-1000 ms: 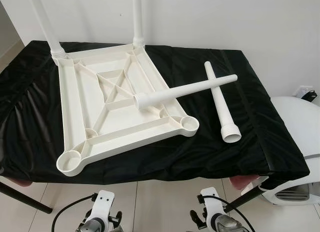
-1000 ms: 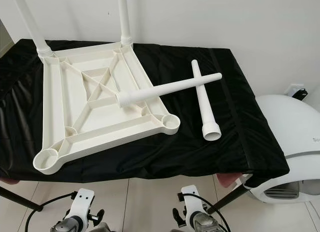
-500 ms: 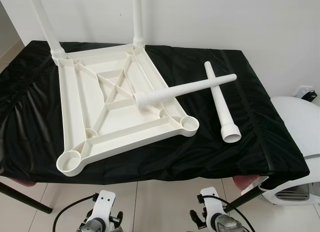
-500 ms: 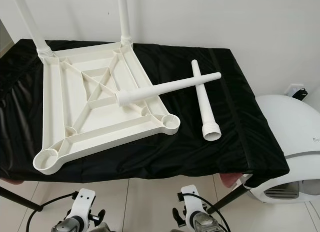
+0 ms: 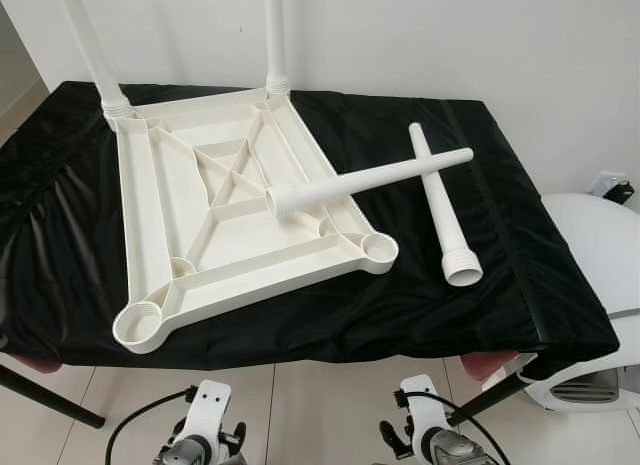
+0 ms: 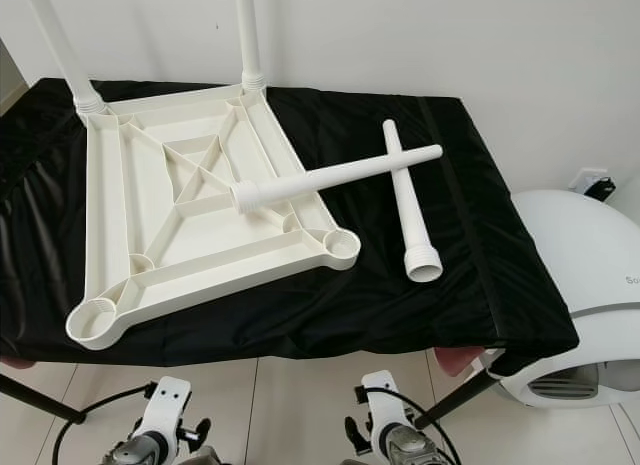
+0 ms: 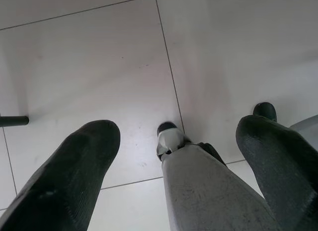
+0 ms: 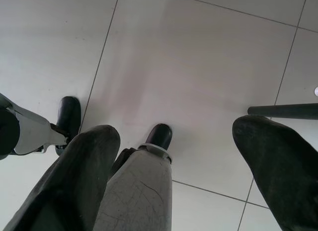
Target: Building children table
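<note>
Lying upside down on a black-draped bench [image 5: 560,315], the white tabletop [image 5: 160,200] shows its ribbed underside in the left eye view. Two legs already stand upright in its far corner sockets: one far leg [image 5: 88,40] on the left, another [image 5: 275,35] to its right. The two near sockets are open rings. A loose leg [image 5: 370,181] rests with its threaded end on the tabletop's ribs and its thin end out over the cloth, crossing on top of a second loose leg [image 5: 440,200] that lies on the cloth with its threaded end toward the near edge. Both arms hang low at the bottom edge, over a tiled floor [image 5: 300,405].

From the right eye view, a white rounded appliance [image 6: 580,285] stands just beside the bench's right end.

Through the left wrist view, the left gripper [image 7: 179,141] points at the floor, fingers spread wide and grasping nothing, with a robot foot between them.

Through the right wrist view, the right gripper [image 8: 174,146] likewise hangs released, fingers wide apart over the tiles, near a dark bench strut [image 8: 283,111].
</note>
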Robot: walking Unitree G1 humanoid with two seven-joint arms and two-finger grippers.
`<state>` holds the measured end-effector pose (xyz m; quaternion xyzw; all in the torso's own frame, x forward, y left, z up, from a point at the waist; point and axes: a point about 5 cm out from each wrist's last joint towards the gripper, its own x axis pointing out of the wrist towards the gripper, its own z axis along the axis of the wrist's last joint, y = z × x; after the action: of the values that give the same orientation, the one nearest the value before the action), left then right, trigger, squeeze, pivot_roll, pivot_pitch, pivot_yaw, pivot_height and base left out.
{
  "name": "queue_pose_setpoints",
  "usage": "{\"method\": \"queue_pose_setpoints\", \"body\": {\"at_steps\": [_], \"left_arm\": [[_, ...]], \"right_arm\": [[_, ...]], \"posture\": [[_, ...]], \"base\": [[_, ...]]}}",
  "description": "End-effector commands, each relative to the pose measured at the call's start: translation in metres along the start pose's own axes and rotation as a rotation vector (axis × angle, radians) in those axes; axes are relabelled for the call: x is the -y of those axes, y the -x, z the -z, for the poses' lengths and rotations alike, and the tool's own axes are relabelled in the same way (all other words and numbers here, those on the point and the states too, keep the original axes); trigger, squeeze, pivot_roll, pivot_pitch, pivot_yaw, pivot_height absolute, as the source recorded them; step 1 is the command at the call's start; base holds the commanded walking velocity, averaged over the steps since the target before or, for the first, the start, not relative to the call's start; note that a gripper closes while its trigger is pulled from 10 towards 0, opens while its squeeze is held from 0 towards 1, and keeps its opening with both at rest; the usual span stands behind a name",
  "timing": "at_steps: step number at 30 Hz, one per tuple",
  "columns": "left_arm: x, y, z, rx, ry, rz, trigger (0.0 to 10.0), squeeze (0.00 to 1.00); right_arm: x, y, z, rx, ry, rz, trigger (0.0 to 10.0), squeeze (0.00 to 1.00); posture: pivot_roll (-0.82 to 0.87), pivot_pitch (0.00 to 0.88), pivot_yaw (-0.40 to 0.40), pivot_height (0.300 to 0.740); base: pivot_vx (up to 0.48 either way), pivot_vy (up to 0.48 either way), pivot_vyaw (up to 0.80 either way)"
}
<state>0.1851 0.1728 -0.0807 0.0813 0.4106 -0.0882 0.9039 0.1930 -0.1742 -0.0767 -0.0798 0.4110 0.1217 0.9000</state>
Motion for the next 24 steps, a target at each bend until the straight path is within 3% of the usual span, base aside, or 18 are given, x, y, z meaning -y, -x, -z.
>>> {"method": "queue_pose_setpoints", "body": {"at_steps": [1, 24], "left_arm": [[0.0024, 0.0005, 0.0021, -0.005, -0.005, 0.028, 10.0, 0.00], [0.0040, 0.0019, 0.0063, -0.009, -0.003, 0.034, 10.0, 0.00]], "right_arm": [[-0.0012, -0.0002, 0.0007, -0.008, 0.010, -0.005, 10.0, 0.00], [-0.0034, 0.0015, 0.0087, -0.035, 0.009, -0.006, 10.0, 0.00]], "posture": [[0.03, 0.000, -0.007, 0.740], [0.03, 0.000, -0.004, 0.740]], "base": [[0.000, 0.000, 0.00], [0.000, 0.000, 0.00]]}}
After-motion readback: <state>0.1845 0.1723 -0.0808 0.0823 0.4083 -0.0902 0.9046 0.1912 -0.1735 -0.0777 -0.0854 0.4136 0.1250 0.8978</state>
